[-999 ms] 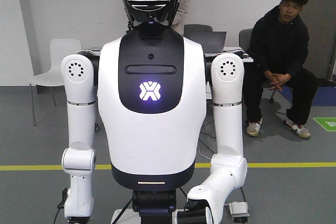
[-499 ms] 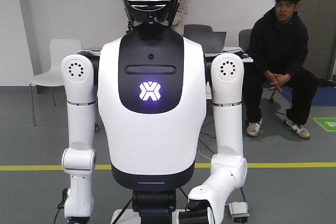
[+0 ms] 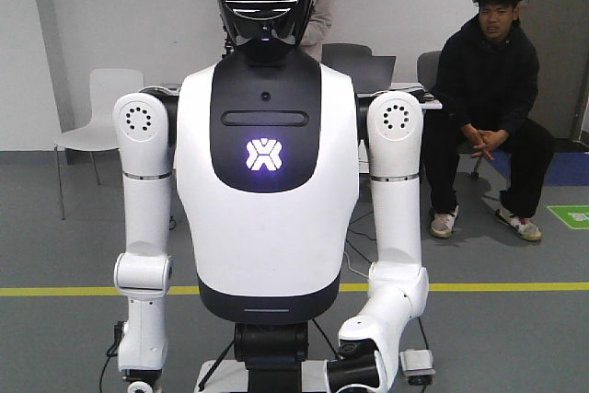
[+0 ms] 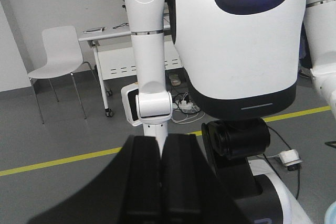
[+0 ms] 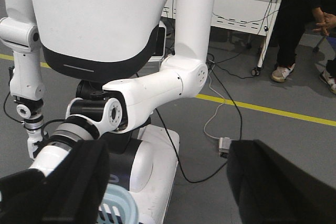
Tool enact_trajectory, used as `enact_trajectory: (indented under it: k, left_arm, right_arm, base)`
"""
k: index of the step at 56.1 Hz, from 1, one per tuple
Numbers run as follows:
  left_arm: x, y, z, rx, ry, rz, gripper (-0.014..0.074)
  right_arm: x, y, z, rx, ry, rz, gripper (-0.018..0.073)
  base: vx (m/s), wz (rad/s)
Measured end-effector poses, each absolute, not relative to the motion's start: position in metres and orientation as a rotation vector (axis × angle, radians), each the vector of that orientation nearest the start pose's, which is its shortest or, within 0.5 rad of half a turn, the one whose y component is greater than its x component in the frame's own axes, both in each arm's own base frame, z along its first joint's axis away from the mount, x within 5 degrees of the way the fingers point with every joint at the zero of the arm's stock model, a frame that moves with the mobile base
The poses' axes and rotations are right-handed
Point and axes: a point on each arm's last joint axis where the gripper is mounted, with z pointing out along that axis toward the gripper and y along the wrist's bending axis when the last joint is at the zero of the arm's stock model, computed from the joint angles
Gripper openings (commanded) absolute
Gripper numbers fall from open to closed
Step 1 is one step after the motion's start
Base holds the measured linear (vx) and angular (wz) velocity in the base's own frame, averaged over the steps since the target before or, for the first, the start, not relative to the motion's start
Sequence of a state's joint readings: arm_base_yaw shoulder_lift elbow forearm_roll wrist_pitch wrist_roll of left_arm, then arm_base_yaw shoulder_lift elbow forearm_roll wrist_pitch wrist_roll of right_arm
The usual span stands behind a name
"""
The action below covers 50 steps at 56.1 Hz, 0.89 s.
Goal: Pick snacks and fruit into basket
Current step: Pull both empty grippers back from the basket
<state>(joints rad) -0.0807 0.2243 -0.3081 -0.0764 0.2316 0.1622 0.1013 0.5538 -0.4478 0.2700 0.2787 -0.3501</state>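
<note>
The snacks and the fruit are out of view in every frame. A pale blue basket rim shows at the bottom left of the right wrist view, just under my right gripper's left finger. My right gripper is open wide, and the humanoid's white base, a cable and the floor show between its black fingers. My left gripper is shut, its two black fingers pressed together with nothing between them. A sliver of pale blue also sits at the bottom right corner of the left wrist view.
A white humanoid robot stands close in front on a white base. Behind it a man in black sits by a table, with a white chair at the left. A cable and plug lie on the grey floor.
In the front view the humanoid has shifted slightly, its arms and its forearm at the lower right sitting a little higher. The seated man barely moved.
</note>
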Motion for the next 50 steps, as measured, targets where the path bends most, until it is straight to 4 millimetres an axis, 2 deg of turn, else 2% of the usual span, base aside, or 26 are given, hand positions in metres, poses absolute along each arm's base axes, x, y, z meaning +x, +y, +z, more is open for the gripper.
enact_trajectory:
  k: [50]
  left_arm:
    - [0.0671,-0.007,0.2823,0.151,1.624,-0.009,0.008]
  right_arm:
    - [0.117,0.0186,0.2958,-0.228,1.844,0.076,0.0532]
  base:
    - [-0.24,0.03]
